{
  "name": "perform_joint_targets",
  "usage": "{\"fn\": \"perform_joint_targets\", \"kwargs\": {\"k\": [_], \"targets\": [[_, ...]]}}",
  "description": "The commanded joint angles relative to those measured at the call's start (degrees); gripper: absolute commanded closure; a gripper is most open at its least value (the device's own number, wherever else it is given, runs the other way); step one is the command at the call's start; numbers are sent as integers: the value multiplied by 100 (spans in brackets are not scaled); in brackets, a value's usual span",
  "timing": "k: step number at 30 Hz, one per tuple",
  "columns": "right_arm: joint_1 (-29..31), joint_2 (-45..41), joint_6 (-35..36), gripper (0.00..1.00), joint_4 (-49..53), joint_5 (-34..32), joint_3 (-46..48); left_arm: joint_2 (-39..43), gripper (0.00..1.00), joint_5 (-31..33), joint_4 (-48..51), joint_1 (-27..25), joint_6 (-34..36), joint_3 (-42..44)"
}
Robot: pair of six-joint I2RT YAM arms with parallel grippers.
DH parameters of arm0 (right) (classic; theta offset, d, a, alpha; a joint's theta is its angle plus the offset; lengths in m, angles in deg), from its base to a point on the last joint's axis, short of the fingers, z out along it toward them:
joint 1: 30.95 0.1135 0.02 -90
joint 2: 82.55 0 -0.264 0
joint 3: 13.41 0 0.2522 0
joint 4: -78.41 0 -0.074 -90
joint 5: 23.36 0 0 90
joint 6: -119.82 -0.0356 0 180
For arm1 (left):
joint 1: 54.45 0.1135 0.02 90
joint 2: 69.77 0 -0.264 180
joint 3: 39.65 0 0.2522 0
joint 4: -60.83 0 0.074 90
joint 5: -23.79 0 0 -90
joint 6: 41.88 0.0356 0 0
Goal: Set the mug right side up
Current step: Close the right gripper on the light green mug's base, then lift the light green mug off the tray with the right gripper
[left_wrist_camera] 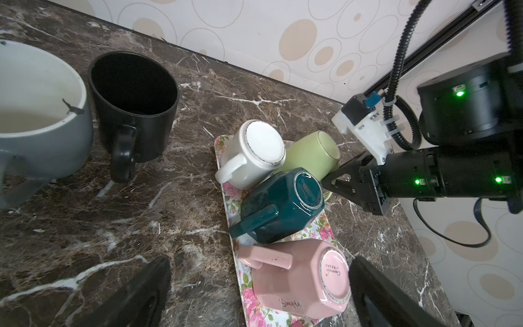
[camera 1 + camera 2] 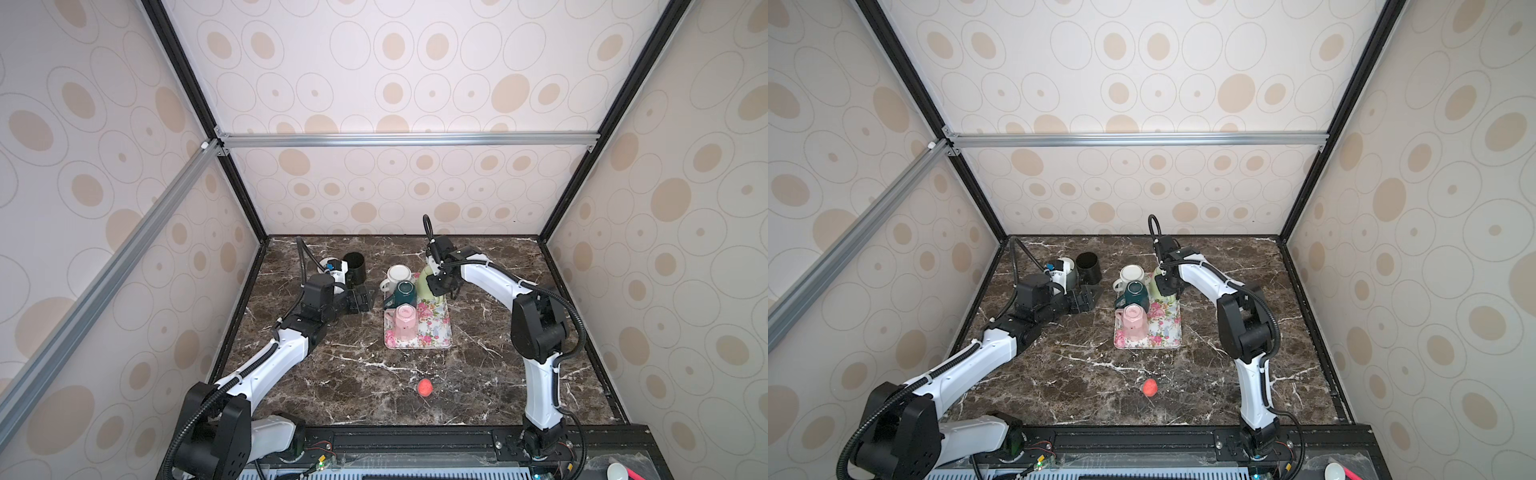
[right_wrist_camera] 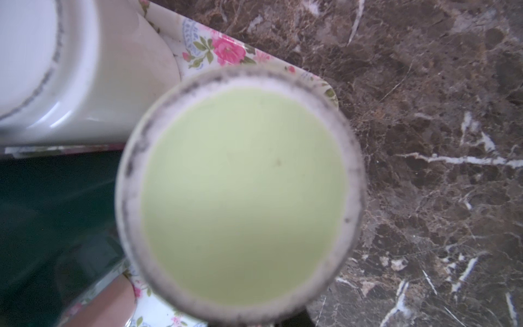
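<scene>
The light green mug stands bottom up and tilted at the far right corner of the floral tray. Its base fills the right wrist view. My right gripper is shut on this mug; the exact hold and the handle are hidden. My left gripper hangs open over the table left of the tray, holding nothing.
Three more mugs lie bottom up on the tray: white, dark green, pink. A black mug and a grey-white mug stand upright at the back left. A red ball lies near the front.
</scene>
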Motion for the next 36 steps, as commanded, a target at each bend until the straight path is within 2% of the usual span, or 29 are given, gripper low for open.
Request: {"fn": "perform_joint_targets", "kwargs": {"k": [1,25,36], "targets": [[18,-447,-66,100,-150,-7,12,-58,2,-56,-176,-33,-58,-17],[19,-1389,-403,100,-408,293,331,-200,2,-190,-272,-40,-176,-43],[18,-1867,-686,100,-612,698,467,-199,2,-295,-310,-39,-244,-48]]}}
